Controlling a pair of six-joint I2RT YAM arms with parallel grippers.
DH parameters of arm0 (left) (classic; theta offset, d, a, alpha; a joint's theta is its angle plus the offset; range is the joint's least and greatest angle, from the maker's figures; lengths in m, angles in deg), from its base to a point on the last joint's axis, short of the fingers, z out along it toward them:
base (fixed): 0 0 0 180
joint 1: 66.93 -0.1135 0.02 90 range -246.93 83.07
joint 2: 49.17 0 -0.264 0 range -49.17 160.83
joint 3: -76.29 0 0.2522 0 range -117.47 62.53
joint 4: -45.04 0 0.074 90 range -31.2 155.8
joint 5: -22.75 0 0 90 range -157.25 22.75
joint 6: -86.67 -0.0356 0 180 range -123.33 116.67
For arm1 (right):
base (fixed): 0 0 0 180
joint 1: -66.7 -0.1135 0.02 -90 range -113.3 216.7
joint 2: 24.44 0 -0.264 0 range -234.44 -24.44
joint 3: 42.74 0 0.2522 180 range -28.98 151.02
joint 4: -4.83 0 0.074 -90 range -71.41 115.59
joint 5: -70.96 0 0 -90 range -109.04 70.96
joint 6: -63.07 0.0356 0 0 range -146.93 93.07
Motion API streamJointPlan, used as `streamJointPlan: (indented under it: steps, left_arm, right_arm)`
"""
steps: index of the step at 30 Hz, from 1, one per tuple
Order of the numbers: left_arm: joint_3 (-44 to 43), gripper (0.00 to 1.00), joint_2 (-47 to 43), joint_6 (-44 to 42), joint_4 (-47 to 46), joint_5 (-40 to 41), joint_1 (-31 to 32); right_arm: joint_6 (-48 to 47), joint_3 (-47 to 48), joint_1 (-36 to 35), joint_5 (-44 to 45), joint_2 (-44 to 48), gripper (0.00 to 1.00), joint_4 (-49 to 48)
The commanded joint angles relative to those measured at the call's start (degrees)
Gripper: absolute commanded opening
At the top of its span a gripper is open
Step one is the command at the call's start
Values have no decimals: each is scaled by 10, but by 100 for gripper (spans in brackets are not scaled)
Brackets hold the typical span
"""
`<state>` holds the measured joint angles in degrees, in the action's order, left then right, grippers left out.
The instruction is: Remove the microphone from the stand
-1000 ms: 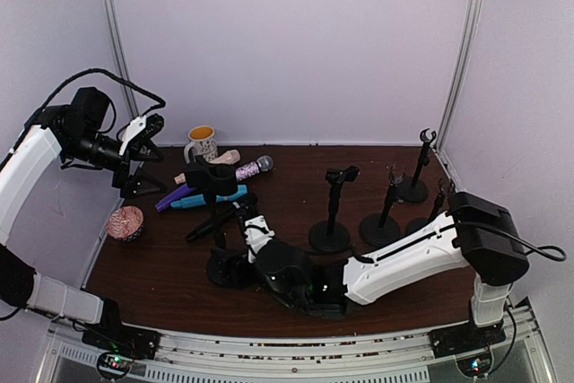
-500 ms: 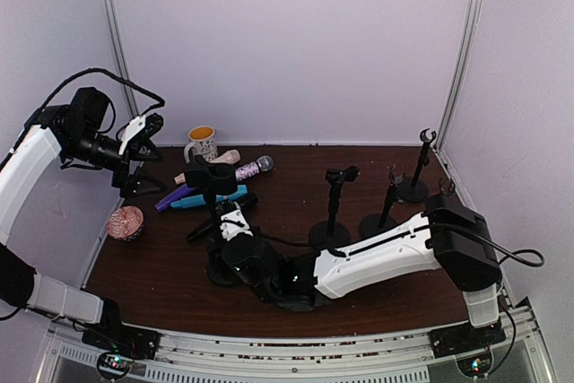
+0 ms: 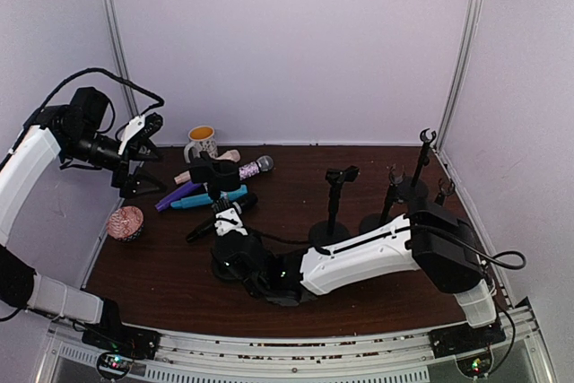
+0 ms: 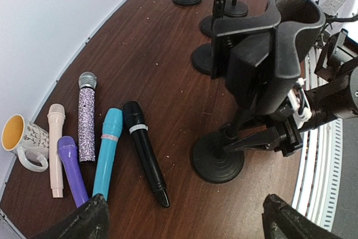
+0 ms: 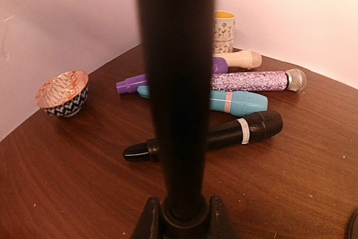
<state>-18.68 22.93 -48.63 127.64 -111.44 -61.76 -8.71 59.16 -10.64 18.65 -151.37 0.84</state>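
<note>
Note that your right gripper (image 5: pixel 182 219) is clamped low on the stand pole (image 5: pixel 178 82), presumably to steady it, while the left gripper (image 4: pixel 184 222) hovers spread wide to the left of the empty clip (image 4: pixel 274 43); the black microphone (image 4: pixel 144 152) lies on the table (image 4: pixel 168 54) beside the base (image 4: pixel 218 163).

Robot lab test cell. Plain white panel walls (image 3: pixel 296 42) close in three sides, held by aluminium posts (image 3: pixel 112 60). Dark wood table (image 3: pixel 179 284), metal rail (image 3: pixel 269 367) along the near edge, two arms (image 3: pixel 377 253) mounted there. Staged props: stand (image 3: pixel 208 173), more stands (image 3: pixel 331 208) behind, loose mics (image 4: pixel 86 117) side by side, mug (image 3: pixel 202 143), bowl (image 3: pixel 125 222).
</note>
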Motion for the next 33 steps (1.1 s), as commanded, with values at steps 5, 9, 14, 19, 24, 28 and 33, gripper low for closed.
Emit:
streamJointPlan:
  steps: [5,9,14,19,24,28,33]
  left_arm:
    - [46,95,-18,10,-24,-50,-6]
    - [88,93,-23,21,-41,-81,4]
    - [105,91,-24,42,-68,-78,48]
    - [102,87,-16,74,-100,-74,95]
    - [89,81,-3,87,-108,-84,103]
    - [81,75,3,93,-108,-109,115]
    - [81,63,11,97,-108,-127,132]
  right_arm:
    - [-12,-52,18,4,80,0,-44]
    - [-8,-70,25,-36,150,0,-64]
    - [11,-12,30,-95,186,0,-23]
    - [35,29,30,-135,191,0,-6]
    - [45,49,29,-163,196,0,-2]
    - [44,71,28,-176,191,0,10]
    - [45,88,25,-187,182,0,11]
